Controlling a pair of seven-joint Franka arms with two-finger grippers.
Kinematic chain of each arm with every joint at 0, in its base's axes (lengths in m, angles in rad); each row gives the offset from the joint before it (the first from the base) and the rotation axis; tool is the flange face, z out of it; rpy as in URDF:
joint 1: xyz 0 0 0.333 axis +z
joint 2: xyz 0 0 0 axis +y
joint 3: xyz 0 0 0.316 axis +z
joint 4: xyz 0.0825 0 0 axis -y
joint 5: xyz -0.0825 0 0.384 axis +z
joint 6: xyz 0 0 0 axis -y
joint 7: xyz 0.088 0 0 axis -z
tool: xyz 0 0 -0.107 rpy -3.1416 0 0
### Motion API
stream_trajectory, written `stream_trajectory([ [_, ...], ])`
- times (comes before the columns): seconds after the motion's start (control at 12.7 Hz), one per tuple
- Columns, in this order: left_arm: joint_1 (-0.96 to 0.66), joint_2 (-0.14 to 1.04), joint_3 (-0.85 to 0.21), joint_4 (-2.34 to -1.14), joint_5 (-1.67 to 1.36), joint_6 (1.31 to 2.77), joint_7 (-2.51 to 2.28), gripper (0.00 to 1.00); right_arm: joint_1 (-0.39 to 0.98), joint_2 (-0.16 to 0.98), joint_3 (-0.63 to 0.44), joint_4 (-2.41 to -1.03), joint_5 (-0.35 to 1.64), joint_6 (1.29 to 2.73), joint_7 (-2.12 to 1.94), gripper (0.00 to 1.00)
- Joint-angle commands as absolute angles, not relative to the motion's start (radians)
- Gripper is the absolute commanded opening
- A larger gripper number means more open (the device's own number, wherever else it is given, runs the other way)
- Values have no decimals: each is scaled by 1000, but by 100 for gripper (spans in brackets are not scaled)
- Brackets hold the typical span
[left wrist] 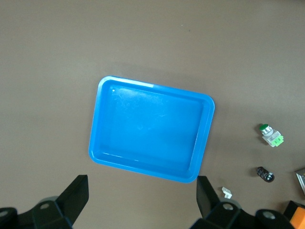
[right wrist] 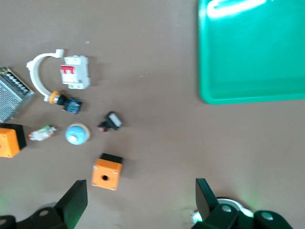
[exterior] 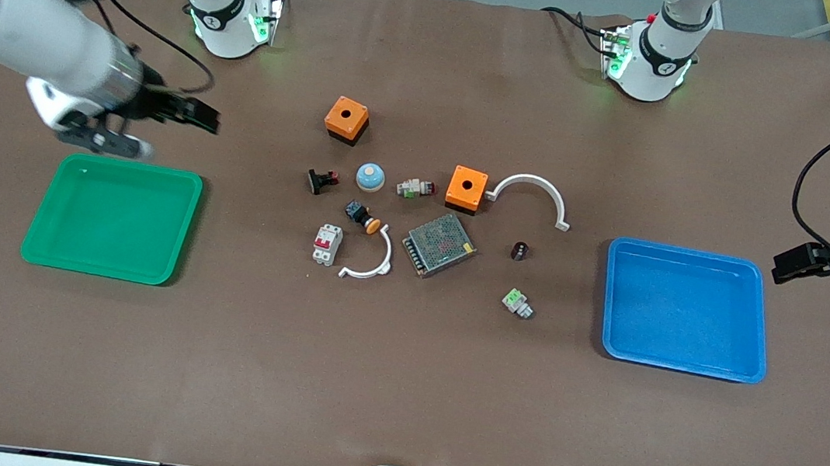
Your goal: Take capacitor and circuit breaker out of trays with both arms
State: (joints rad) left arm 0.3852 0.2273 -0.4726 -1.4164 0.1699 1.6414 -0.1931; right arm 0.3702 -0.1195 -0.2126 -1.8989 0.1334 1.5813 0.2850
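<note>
The capacitor [exterior: 519, 250], a tiny black cylinder, lies on the table between the mesh box and the blue tray; it also shows in the left wrist view [left wrist: 265, 174]. The breaker [exterior: 327, 243], white-grey with red levers, lies beside a white curved clamp; it also shows in the right wrist view [right wrist: 75, 72]. My left gripper [exterior: 798, 265] [left wrist: 143, 191] is open and empty, up over the table just past the blue tray at the left arm's end. My right gripper [exterior: 194, 115] [right wrist: 140, 193] is open and empty, up over the table by the green tray's farther edge.
A green tray [exterior: 39, 237] lies at the right arm's end and a blue tray [exterior: 614, 303] at the left arm's end. Between them lie two orange boxes [exterior: 346, 118], a mesh power supply [exterior: 439, 244], two white clamps [exterior: 533, 188], push buttons and green-white connectors [exterior: 516, 302].
</note>
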Motion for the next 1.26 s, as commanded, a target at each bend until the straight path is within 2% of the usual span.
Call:
stream_trajectory([
  [0.0,388,183,-476,-1407,160,1596,-167,100,218,-176,-193,-1962,101,1591,108,100],
  [0.24,377,132,-456,-1422,128,1543,-89,100,121,-176,-195,-1908,74,1588,-8,100],
  [0.55,152,-12,-198,-1599,38,1546,-71,100,58,-157,-195,-1777,-1,1578,-125,100],
  [0.71,28,-73,-80,-1666,29,1540,-72,100,37,-106,-195,-1679,-18,1578,-164,100],
  [0.95,-28,-126,-52,-1698,5,1542,-87,100,37,-31,-193,-1550,-34,1577,-187,100],
  [1.18,-21,-121,-55,-1692,0,1539,-69,100,58,-3,-186,-1506,-18,1577,-183,100],
])
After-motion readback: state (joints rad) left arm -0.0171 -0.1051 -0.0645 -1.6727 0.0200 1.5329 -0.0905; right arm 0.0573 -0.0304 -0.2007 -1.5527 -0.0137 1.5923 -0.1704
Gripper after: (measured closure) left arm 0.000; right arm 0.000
